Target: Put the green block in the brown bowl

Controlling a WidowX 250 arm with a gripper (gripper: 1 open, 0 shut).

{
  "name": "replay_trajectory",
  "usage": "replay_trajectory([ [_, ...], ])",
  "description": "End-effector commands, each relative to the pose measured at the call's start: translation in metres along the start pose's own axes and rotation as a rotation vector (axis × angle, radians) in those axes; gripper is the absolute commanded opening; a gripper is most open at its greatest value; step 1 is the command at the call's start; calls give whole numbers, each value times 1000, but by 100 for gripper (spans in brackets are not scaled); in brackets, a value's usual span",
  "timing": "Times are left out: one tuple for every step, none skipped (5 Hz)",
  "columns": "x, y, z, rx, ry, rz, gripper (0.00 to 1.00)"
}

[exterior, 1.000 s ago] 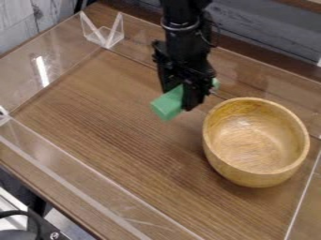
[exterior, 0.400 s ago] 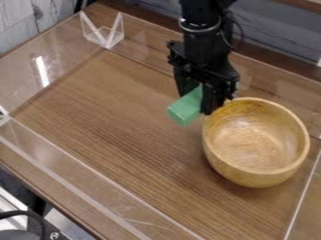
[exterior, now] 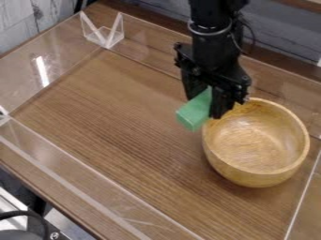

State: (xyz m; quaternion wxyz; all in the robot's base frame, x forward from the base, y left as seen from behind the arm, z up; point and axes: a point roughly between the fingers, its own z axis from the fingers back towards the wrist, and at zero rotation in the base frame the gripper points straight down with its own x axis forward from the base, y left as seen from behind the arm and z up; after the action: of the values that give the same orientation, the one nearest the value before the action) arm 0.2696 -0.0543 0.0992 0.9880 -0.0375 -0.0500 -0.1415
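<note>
Carrying the green block, clamped in the tool, rightward from a second ago, now hanging above the surface just left of the brown bowl rim, nearly over it.

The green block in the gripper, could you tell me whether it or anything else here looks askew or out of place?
The green block hangs tilted, clamped by its upper end in the gripper and sticking out toward the lower left, beside the brown bowl rim. Otherwise nothing looks spilled or damaged; the bowl sits upright and empty on the wooden table.
</note>
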Motion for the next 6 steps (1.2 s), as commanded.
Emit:
replay_trajectory([
  [5, -9, 18, 11, -72, 4, 0],
  [5, -17, 18, 11, -75, 8, 0],
  [6, -24, 17, 10, -78, 5, 0],
  [6, -29, 15, 10, -82, 2, 0],
  [6, -34, 13, 8, -84, -5, 0],
  [6, -38, 10, 8, -86, -11, 0],
])
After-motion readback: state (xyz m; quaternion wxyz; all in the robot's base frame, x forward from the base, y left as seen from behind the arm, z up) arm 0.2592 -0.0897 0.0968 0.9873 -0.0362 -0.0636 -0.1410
